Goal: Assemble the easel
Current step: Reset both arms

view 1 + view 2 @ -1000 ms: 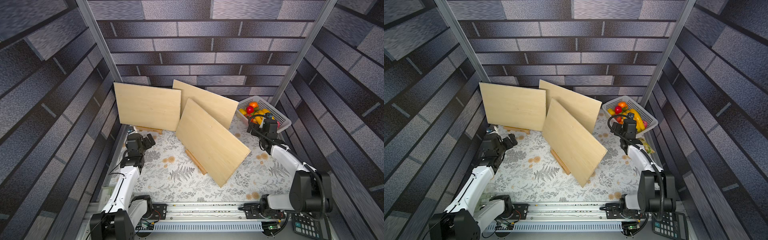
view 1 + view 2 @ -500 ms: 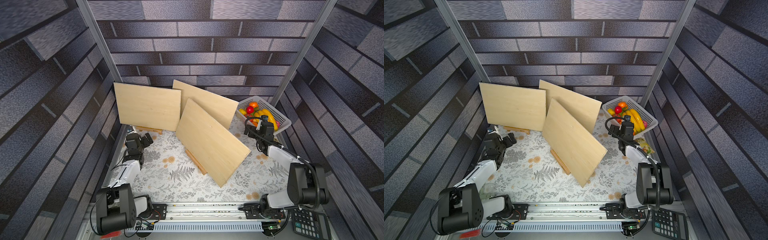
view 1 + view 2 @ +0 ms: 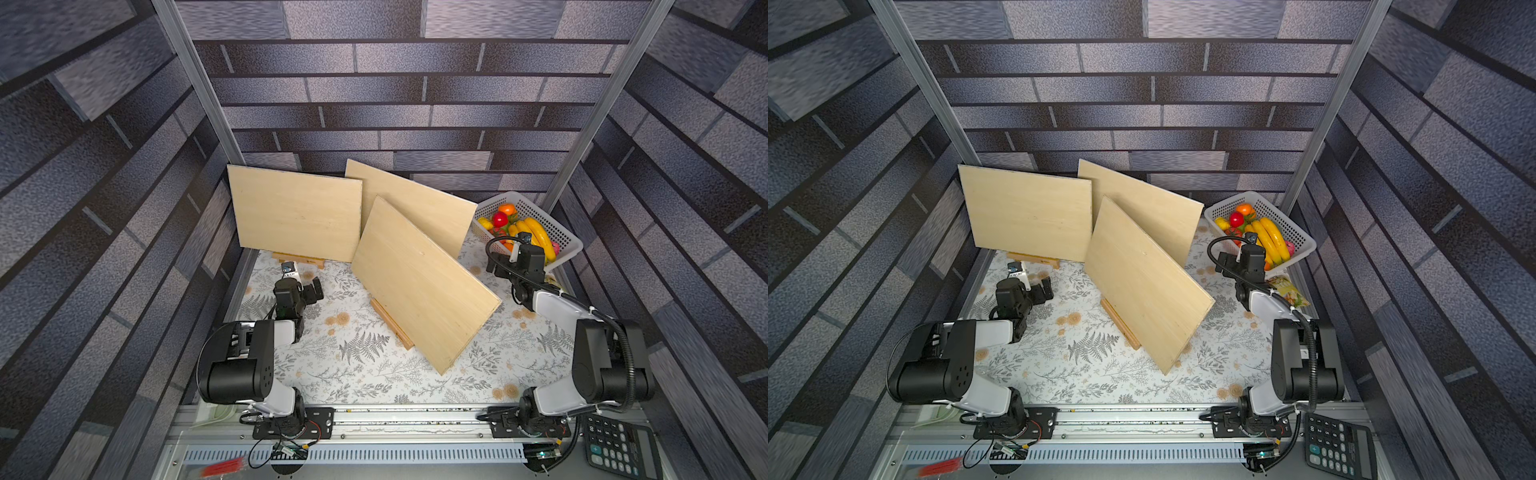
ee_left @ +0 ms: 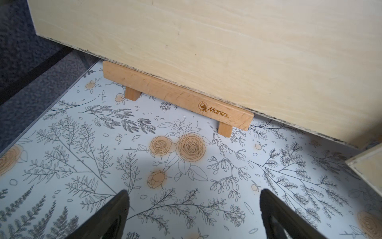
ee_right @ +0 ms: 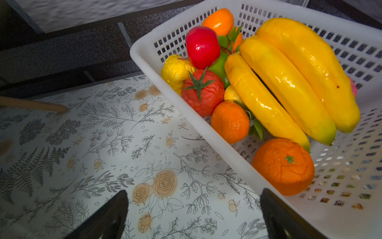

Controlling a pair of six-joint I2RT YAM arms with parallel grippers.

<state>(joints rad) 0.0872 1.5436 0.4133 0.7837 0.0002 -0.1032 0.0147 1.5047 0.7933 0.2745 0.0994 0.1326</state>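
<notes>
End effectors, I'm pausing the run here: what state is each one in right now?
Left end effector: open, holding nothing.
Right end effector: open, holding nothing.

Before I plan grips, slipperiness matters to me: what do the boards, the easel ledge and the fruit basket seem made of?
Boards: probably plywood, pale and matt, with faint grain and rough dark-speckled edges. Easel ledge: solid light wood, smooth, with a branded logo. Fruit basket: white moulded plastic, slightly glossy, with perforated walls.
</notes>
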